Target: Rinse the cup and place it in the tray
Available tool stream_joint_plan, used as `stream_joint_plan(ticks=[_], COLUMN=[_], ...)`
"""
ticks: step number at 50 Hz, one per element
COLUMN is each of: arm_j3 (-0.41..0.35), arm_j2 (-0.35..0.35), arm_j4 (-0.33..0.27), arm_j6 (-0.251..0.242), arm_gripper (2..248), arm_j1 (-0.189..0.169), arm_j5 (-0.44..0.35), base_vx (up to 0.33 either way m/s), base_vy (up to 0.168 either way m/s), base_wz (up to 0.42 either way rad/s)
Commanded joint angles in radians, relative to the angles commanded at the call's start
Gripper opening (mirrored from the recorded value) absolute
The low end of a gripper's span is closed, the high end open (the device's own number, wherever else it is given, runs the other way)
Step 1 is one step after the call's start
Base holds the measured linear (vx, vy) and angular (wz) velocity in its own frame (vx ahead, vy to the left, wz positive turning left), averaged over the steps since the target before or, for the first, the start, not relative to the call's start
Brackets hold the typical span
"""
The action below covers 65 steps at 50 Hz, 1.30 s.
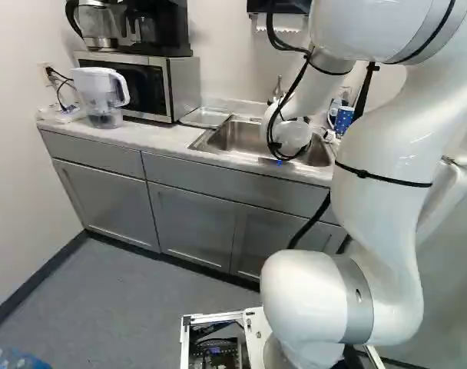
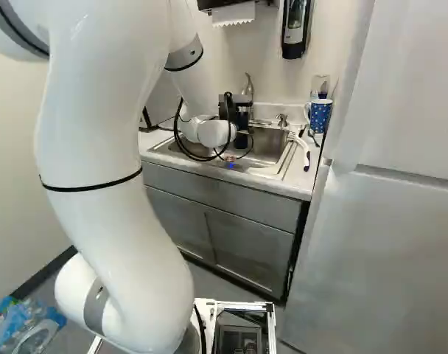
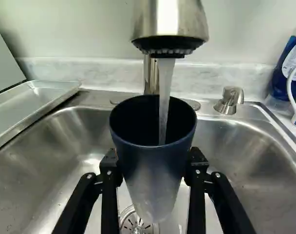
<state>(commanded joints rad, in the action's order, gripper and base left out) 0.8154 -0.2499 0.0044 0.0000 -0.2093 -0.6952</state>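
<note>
In the right base view my gripper [image 2: 228, 109] is over the sink, at the end of the lowered arm. The wrist view shows the gripper [image 3: 155, 168] shut on a dark blue cup [image 3: 153, 168], one finger against each side. The cup's mouth faces up under the faucet head [image 3: 170, 24], and a stream of water [image 3: 165, 92] runs into it. The cup hangs above the sink's drain [image 3: 136, 225]. A shallow metal tray [image 3: 38, 100] lies beside the sink, on the microwave's side; nothing shows in its visible part.
The steel sink [image 2: 268, 144] surrounds the gripper. A soap pump [image 3: 229, 100] stands at its back edge. A blue dotted mug [image 2: 320, 116], a bottle and a white-handled brush [image 2: 303, 147] are on the counter beyond. A microwave [image 1: 141, 84] and a water pitcher [image 1: 101, 96] stand past the tray.
</note>
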Motion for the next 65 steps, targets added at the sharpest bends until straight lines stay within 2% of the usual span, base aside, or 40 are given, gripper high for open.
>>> stream_joint_plan(ticks=[65], arm_j3=[0.000], arm_j2=[0.000], arm_j4=[0.000], arm_j6=[0.000], arm_gripper=[126], arm_j1=[0.000], arm_j5=[0.000], base_vx=[0.000], base_vy=[0.000], base_wz=[0.000])
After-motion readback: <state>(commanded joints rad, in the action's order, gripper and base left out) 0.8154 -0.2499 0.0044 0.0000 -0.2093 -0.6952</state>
